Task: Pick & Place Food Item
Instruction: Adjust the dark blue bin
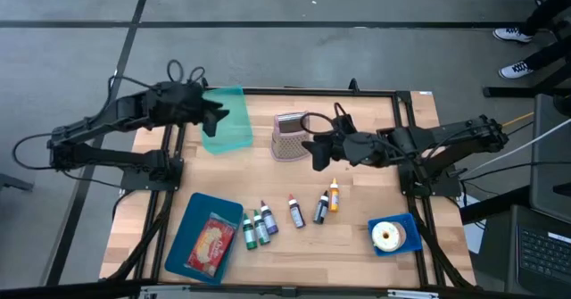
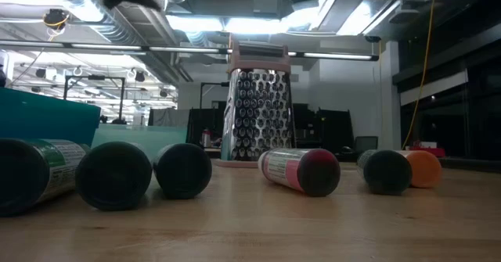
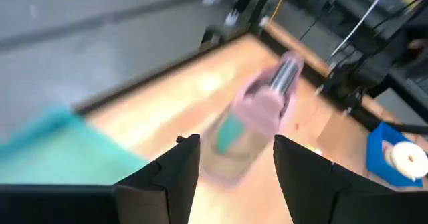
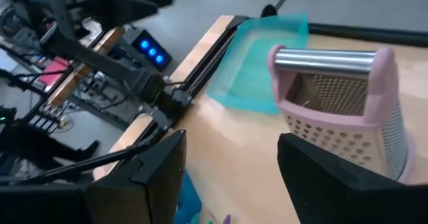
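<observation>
Judging from the high view, the food item is the packet (image 1: 211, 243) lying in the blue tray (image 1: 182, 238) at the near left of the table; a white ring-shaped thing (image 1: 387, 236) sits in a small blue dish (image 1: 411, 236) at the near right and could also be food, I cannot tell which is meant. Neither is held.

Just right of the tray, small bottles (image 1: 260, 226) lie in a loose row along the near side, more of them (image 1: 319, 205) toward the middle. Farther back stands a pink grater (image 1: 288, 136), with a teal bin (image 1: 224, 120) to its left.

My left gripper (image 1: 215, 113) hangs over the bin at the far left, fingers spread and empty. My right gripper (image 1: 318, 149) hovers just right of the grater, also released with nothing between the fingers.

To do the pick well, I would bring the nearer arm over the tray, come down from above, and keep clear of the bottles beside it, since they look likely to roll if nudged. The packet seems flat, so I would grip it by an edge.

No writing is legible; the packet and bottle labels (image 2: 56, 159) show colour only.
</observation>
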You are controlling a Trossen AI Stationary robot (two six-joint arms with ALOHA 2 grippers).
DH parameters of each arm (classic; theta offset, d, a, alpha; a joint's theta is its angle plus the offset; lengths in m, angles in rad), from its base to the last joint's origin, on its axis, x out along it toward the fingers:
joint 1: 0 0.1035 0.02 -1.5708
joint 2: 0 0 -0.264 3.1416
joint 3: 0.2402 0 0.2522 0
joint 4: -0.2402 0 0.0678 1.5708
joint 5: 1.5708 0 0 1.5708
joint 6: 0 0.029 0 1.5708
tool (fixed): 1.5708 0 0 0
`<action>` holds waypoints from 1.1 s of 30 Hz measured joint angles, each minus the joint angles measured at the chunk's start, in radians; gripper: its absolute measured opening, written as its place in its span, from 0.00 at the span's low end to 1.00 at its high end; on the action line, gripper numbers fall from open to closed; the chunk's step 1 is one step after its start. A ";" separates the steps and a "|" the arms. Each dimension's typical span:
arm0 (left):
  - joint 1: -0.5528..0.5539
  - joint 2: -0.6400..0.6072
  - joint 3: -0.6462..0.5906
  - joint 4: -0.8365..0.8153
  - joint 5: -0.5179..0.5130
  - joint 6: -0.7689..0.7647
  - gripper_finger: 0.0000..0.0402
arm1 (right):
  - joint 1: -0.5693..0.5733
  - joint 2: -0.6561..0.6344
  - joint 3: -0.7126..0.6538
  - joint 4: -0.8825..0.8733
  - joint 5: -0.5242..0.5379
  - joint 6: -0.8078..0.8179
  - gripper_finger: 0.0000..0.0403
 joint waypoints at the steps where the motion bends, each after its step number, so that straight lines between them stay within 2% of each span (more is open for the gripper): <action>1: -0.013 0.008 0.000 -0.028 -0.008 -0.038 0.46 | -0.002 0.000 0.000 0.000 -0.011 0.000 0.58; 8: -0.187 0.079 0.000 -0.094 -0.121 -0.306 0.46 | -0.015 0.000 0.000 -0.018 -0.047 -0.067 0.58; 15: -0.414 0.207 0.000 -0.058 -0.304 -0.657 0.46 | -0.081 0.000 0.000 -0.055 -0.226 -0.250 0.58; 18: -0.488 0.291 0.000 -0.004 -0.342 -0.796 0.46 | -0.099 0.000 0.000 -0.056 -0.295 -0.324 0.57; 23: -0.579 0.447 0.000 0.056 -0.366 -0.988 0.46 | -0.118 0.000 0.000 -0.056 -0.384 -0.460 0.57; 26: -0.614 0.530 0.000 0.138 -0.369 -1.025 0.46 | -0.131 0.000 0.000 -0.056 -0.440 -0.523 0.57; 33: -0.656 0.651 0.000 0.265 -0.188 -0.931 0.44 | -0.145 0.000 0.000 -0.059 -0.529 -0.626 0.57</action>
